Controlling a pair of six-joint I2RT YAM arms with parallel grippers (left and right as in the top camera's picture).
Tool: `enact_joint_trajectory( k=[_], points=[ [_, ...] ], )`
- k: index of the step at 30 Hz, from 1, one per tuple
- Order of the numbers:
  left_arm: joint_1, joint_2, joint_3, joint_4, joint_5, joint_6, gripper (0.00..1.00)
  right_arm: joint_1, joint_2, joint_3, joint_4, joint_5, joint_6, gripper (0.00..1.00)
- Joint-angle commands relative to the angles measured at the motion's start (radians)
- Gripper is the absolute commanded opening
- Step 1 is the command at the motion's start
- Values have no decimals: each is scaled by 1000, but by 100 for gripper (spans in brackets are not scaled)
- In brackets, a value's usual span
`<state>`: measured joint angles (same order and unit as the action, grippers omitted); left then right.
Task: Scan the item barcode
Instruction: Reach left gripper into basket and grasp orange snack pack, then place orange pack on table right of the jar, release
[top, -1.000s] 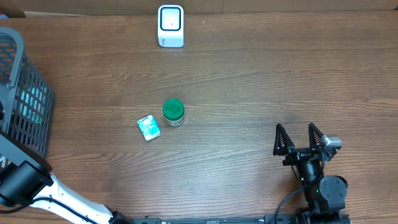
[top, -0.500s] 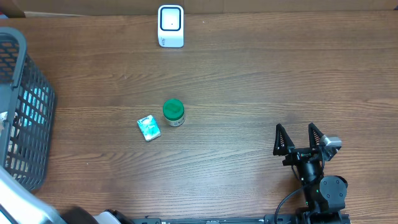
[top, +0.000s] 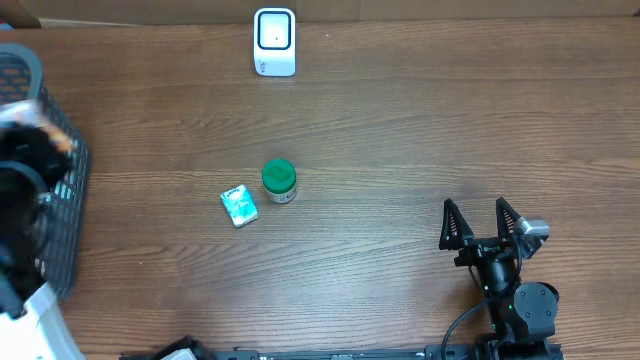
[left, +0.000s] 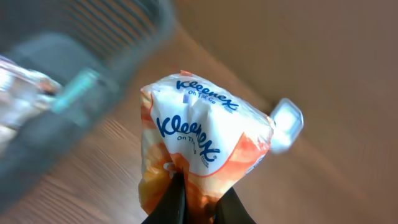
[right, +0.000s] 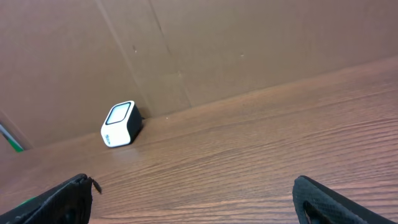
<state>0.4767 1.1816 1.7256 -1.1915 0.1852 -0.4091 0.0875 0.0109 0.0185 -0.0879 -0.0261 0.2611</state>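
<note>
Down at the near edge, the right gripper (top: 475, 204) sits low over the table (top: 400, 120), well away from the scanner (top: 274, 41) and off to its right. Its jaws are spread wide with nothing between them. Its own wrist camera looks across bare wood to the scanner, small and white against the brown back wall. Over on the left, and nearer than the scanner, the left arm (top: 25, 190) is a dark smear in the overhead view. Its wrist camera gives the real picture: the left gripper (left: 198, 202) has its jaws pinched tight on the bottom edge of the Kleenex tissue pack (left: 199, 149). That orange and white pack stands up from the fingers with its printed face to the lens. I cannot make out a barcode on that face. The pack is far to the left of the scanner, which shows only as a blurred white shape past the pack's right edge. Moving up the table, a small teal packet (top: 239, 206) lies in front of the scanner and slightly to its left. The green-lidded jar (top: 279, 180) stands almost straight in front of the scanner, a touch closer to it than the packet. The dark mesh basket (top: 20, 70) sits out at the left edge, mostly nearer than the scanner and well apart from it. At the far end, the scanner stands by the table's back edge.
</note>
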Motion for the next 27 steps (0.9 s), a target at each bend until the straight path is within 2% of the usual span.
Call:
enact_joint_trajectory(
  k=[1,5,10,16,22,27],
  points=[
    [-190,34,-88,-9,-60,26,4,6,-7,-11,7,-2,0,100],
    [-418,73,-225,43,-168,-32,4,6,-7,-11,7,-2,0,100],
    [-671,167,-368,161,-222,-99,4,6,-7,-11,7,-2,0,100],
    [-907,342,-386,261,-243,-112,4,6,-7,-11,7,-2,0,100],
    [-1069,452,-386,327,-316,-142,4,6,-7,-11,7,-2,0,100],
    [-1115,527,-386,353,-326,-194,4,6,-7,-11,7,-2,0,100]
  ],
)
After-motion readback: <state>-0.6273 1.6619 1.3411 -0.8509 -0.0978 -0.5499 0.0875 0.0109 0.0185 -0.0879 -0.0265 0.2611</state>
